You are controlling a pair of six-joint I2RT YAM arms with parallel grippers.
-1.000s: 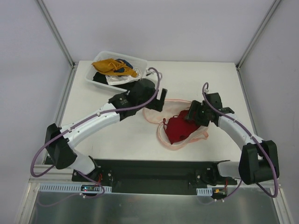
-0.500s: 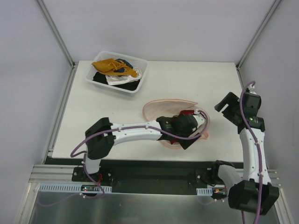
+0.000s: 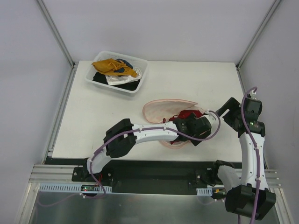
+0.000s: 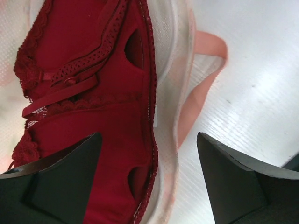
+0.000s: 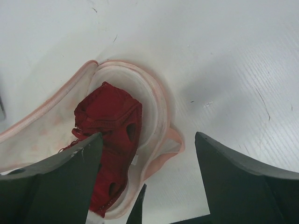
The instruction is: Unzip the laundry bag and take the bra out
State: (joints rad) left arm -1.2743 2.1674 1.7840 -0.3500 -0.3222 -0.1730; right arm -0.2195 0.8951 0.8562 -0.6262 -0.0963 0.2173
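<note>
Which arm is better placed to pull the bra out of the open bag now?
Left. The left gripper hangs open right over the bra in the unzipped bag; the right gripper, also open, stands off to the side.

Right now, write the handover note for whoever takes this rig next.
Left hand: open, holding nothing, poised low over the bra.
Right hand: open, empty, off to the bag's right, its camera facing the bag.
Laundry bag: on the table, right of centre, unzipped and spread open.
The bra lies in the bag's near half, not yet gripped.
Done: unzipping.
Left: close on the bra and lift it clear of the bag.
</note>
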